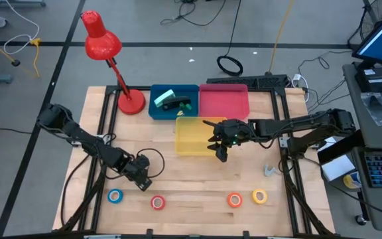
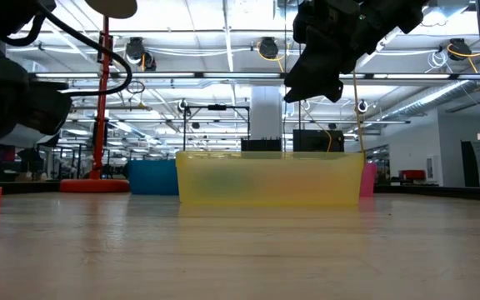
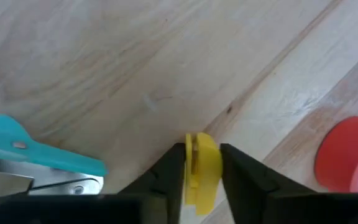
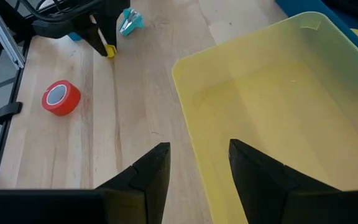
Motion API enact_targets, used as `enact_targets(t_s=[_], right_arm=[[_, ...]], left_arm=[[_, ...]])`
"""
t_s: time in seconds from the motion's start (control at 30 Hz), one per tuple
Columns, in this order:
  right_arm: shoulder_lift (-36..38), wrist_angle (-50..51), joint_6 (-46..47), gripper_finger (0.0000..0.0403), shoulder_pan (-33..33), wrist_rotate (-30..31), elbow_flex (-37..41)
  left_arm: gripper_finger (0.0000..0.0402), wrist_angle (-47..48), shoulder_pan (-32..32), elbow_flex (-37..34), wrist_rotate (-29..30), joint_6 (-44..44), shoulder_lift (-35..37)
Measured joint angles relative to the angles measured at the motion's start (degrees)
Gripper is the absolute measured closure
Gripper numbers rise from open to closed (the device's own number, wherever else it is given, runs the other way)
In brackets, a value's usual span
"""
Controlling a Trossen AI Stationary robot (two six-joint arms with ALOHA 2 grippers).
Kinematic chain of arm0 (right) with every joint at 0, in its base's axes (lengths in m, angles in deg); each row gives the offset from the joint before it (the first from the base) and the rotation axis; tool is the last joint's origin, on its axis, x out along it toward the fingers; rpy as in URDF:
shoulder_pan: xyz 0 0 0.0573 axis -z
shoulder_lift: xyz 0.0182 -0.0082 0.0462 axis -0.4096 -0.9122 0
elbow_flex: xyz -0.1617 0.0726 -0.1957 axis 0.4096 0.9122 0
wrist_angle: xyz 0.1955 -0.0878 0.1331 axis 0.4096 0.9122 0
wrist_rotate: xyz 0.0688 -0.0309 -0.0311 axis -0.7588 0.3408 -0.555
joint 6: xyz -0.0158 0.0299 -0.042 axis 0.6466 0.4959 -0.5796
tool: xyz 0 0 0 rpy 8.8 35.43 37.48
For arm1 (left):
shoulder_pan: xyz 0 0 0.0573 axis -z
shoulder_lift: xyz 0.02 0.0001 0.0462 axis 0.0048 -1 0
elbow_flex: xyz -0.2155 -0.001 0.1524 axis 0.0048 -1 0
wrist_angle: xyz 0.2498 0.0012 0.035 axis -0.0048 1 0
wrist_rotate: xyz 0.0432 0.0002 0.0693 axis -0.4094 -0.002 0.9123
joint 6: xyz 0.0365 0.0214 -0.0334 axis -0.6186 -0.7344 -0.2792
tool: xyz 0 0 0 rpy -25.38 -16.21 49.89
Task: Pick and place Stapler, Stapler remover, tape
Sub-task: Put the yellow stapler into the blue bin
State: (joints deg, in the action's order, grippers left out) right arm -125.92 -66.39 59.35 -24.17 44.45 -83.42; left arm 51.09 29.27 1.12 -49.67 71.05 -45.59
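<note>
Both your hands differ: left hand grips a yellow piece, right hand hangs wide over the yellow bin.

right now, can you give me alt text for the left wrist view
The left end effector is shut on a small yellow piece just above a pale wooden table. A teal-handled metal tool lies to one side, and a red tape roll to the other.

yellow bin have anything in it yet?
No. In the right wrist view the yellow bin shows a bare floor, with the open right gripper over its edge and nothing between the fingers.
</note>
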Motion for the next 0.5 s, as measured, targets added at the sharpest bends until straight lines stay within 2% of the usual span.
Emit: enact_targets(t_s=[0.17, 0.37, 0.5], right_arm=[[0.0, 0.0, -1.0, 0.0248, 0.0, 0.1, 0.0], [0.0, 0.0, -1.3, 0.0248, 0.7, 0.1, 0.0], [0.0, 0.0, -1.3, 0.0248, 1.2, 0.0, 0.0]], left_arm=[[0.0346, -0.4, -0.1, 0.0, 0.2, 2.3, 0.0], [0.0348, -0.6, -1.1, 1.4, 0.7, 3.1, 1.8], [0.0335, -1.6, -4.1, 5.0, 7.1, 0.5, 4.3]])
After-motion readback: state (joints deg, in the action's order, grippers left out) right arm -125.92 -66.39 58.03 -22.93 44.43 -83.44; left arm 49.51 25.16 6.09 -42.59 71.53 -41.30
